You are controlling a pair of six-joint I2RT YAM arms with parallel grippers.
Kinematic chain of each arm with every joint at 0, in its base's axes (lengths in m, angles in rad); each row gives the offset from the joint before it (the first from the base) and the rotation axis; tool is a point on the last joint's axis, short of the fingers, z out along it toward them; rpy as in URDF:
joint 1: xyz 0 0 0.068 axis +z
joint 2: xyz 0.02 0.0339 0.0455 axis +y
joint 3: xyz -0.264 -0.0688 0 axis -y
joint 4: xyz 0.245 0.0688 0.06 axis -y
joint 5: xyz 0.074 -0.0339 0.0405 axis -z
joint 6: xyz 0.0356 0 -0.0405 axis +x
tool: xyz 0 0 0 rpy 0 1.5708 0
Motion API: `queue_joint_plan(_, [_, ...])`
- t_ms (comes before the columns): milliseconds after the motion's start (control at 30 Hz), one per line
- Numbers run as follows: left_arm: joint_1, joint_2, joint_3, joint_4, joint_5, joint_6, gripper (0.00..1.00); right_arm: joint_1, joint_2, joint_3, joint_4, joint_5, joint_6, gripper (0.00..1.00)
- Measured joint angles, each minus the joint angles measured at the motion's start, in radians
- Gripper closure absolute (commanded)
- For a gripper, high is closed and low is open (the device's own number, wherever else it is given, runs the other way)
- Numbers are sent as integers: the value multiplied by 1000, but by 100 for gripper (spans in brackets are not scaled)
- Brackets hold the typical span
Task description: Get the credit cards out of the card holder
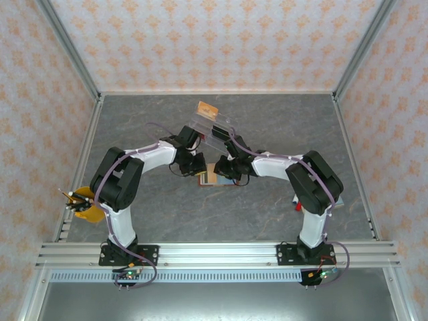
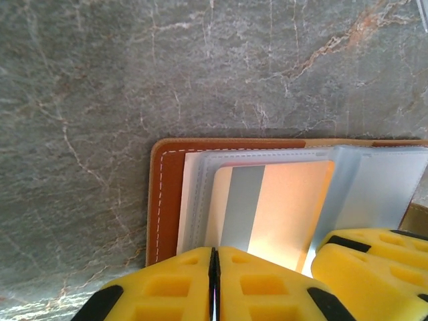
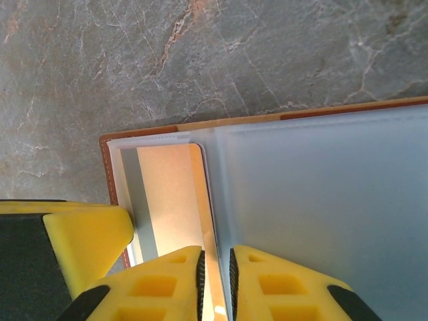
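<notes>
The holder (image 2: 167, 200) lies open and flat on the grey desk (image 2: 100, 100), brown leather with white stitching along its rounded end and frosted blue-grey sleeves spread over its inside. A tan-orange card (image 2: 281, 207) with a grey stripe lies among the sleeves at the holder's stitched end. A second card (image 1: 207, 108), orange, lies in the far end of the clear plastic organiser beyond the holder.

Robot test cell, wallpapered panels (image 1: 200, 40), aluminium frame (image 1: 214, 251), marble-look tabletop (image 1: 167, 221)
</notes>
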State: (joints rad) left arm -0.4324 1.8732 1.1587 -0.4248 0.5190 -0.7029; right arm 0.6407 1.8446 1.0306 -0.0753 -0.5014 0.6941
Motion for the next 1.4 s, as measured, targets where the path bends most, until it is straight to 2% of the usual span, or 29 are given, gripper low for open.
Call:
queue_joint_plan(867, [1,2,0,-2,-21,-8,95,-2,31,4,40,-68,-11,86])
queue_joint_plan(1400, [5,1,15,-14,-2,5,95,-2,42,4,47,-73,-15,83])
